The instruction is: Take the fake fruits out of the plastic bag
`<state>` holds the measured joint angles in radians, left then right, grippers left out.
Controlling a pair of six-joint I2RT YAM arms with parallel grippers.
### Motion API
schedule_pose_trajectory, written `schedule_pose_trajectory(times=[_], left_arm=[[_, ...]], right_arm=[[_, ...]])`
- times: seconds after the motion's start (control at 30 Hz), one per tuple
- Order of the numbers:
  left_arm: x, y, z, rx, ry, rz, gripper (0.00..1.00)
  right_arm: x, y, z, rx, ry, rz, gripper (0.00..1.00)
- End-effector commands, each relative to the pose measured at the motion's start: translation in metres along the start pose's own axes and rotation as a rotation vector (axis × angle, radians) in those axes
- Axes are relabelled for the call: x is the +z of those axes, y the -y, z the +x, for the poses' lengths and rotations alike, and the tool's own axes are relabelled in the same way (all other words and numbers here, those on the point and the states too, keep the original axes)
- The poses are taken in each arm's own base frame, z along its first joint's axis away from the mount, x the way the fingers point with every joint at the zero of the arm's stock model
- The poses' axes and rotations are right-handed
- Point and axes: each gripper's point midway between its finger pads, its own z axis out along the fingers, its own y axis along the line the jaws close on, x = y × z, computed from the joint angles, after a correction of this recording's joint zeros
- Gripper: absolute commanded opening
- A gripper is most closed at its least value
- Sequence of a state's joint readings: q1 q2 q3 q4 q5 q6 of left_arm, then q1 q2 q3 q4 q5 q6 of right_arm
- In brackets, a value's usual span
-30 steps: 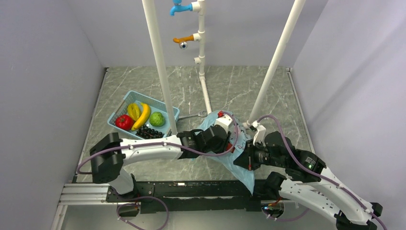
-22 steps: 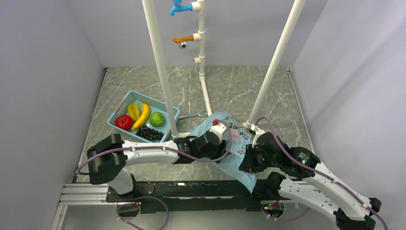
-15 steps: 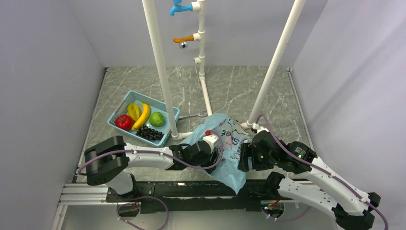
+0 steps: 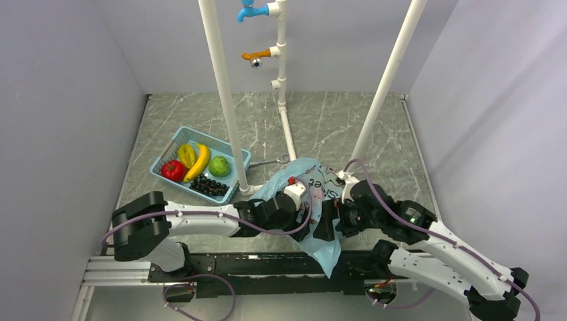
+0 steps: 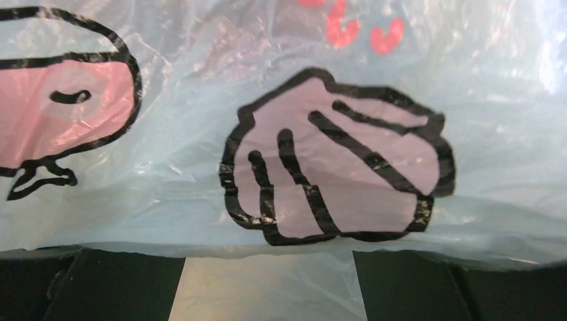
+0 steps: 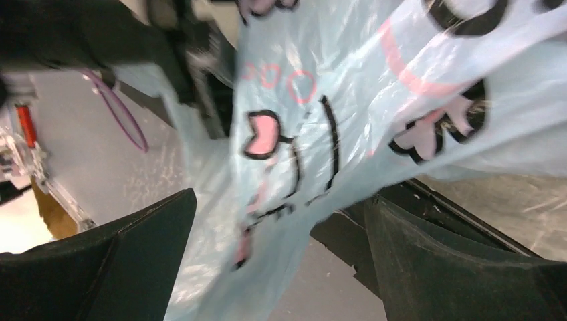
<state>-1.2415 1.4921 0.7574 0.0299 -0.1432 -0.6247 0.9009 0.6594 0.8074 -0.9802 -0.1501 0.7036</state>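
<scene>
The desk [image 4: 334, 120] carries the bag [image 4: 317, 175] at its near edge, raised between both arms with a tail hanging over the front. The blue basket [image 4: 200, 133] sits well apart to the left. The film looks thin, light, limp and slippery, and likely to tear, so a bunched fold or a handle seems the best hold. No fruit shows through it. Film drapes across the left tool [image 5: 267, 287] and the right tool [image 6: 281, 197], each with jaws standing apart, pinching nothing.
</scene>
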Motion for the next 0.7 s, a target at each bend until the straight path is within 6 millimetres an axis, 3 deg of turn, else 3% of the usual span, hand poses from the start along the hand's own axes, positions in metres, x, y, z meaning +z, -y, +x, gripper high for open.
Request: schedule_pose_trajectory(times=[0.0,0.1,0.13,0.2,0.27,0.43,0.53,0.6,0.67], left_arm=[[-0.006,-0.006,-0.05,-0.045,0.09,-0.025,0.87],[0.004,-0.028,-0.069,-0.08,0.071,-0.048,0.86],[0.006,-0.031,-0.079,-0.084,0.073,-0.048,0.85],[0.007,-0.034,-0.099,-0.079,0.083,-0.046,0.85],[0.007,-0.038,-0.118,-0.079,0.095,-0.043,0.85],[0.005,-0.055,-0.156,-0.118,0.101,-0.057,0.85],[-0.005,-0.045,-0.169,-0.1,0.125,-0.016,0.84],[-0.014,-0.03,-0.171,-0.087,0.133,0.069,0.79],[-0.023,-0.022,-0.165,-0.099,0.135,0.111,0.76]], right_arm=[[0.033,0.009,0.037,0.037,-0.13,-0.029,0.99],[0.049,0.018,0.047,0.055,-0.12,-0.011,0.91],[0.054,0.021,0.05,0.06,-0.114,-0.001,0.82],[0.067,0.035,0.057,0.084,-0.11,0.065,0.5],[0.081,0.053,0.062,0.114,-0.083,0.165,0.33],[0.112,0.064,0.059,0.111,-0.012,0.289,0.36],[0.111,0.055,0.045,0.06,0.015,0.313,0.4],[0.098,0.05,0.03,0.019,0.061,0.31,0.5],[0.082,0.044,0.019,-0.012,0.107,0.276,0.73]])
